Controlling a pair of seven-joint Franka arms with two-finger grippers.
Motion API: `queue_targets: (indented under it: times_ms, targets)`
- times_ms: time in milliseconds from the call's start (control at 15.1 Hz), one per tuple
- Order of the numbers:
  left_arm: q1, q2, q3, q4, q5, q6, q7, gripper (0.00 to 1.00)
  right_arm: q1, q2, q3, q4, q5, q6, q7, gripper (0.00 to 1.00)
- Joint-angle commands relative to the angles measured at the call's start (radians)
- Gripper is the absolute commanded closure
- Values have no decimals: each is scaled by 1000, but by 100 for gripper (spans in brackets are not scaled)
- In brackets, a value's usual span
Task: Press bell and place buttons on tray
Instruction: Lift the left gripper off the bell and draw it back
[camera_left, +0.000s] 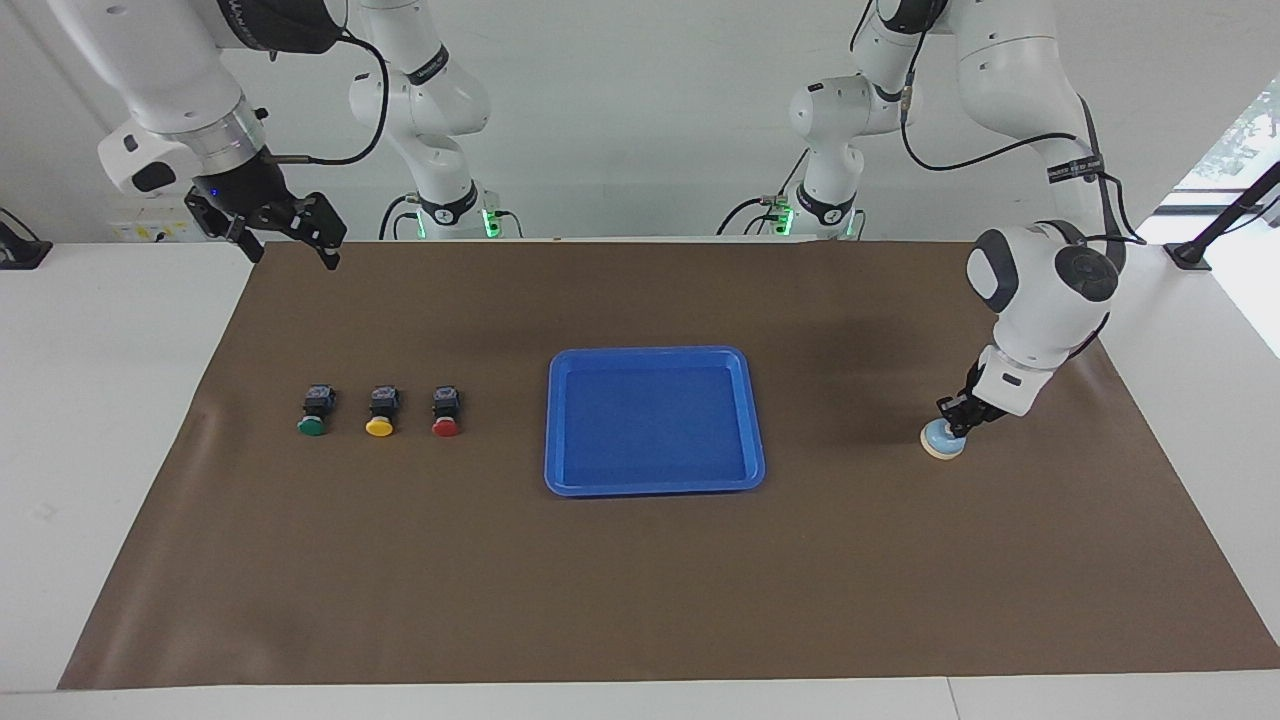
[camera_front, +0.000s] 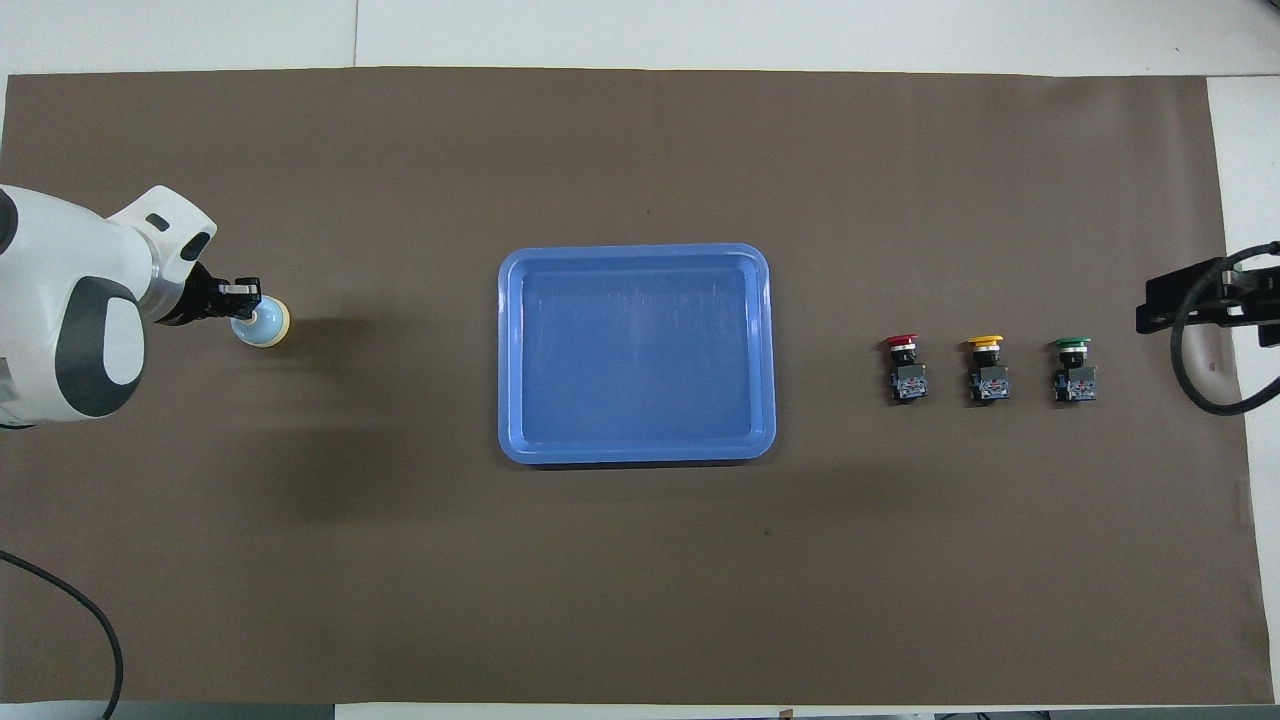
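At the left arm's end of the counter, our left gripper, jaws pinched together, presses the small light-blue domed bell; next, our waiting wide-jawed right gripper fetches buttons.

Facing and overhead cameras, seemingly both high, share the table.

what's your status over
Left gripper shut, tip on bell. Right gripper open, waiting. Buttons off tray. Nothing in the way.
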Motion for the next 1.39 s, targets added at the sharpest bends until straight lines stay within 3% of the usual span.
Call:
queue_targets:
  times_ms: [0,133,398,663,729,795,862,1061,1326]
  targets:
    - [-10,45,4,-4,-3,38,2,100,-14,-14,9,-19,7,7,-20,0]
    - [-15,43,4,57,-3,-52,-1,100,-14,-14,9,-19,7,7,-22,0]
    - [-28,13,-4,263,-5,-372,-9,100,-14,-14,9,-19,7,7,-20,0]
    - [-45,-99,-4,282,-5,-540,-9,100,-14,-14,9,-19,7,7,-22,0]
    - [-47,-131,-4,280,-5,-568,-9,79,-14,-14,9,-19,7,7,-20,0]
    - [-48,-163,-4,272,-5,-594,-7,33,-14,-14,9,-19,7,7,-22,0]
    - [-65,-197,-6,269,-5,-635,-9,0,-14,-14,9,-19,7,7,-22,0]
    - [-78,-269,-4,268,0,-740,-7,0,-14,-14,9,-19,7,7,-22,0]
    - [-90,-285,-4,249,-3,-758,-21,0,-14,-14,9,-19,7,7,-20,0]
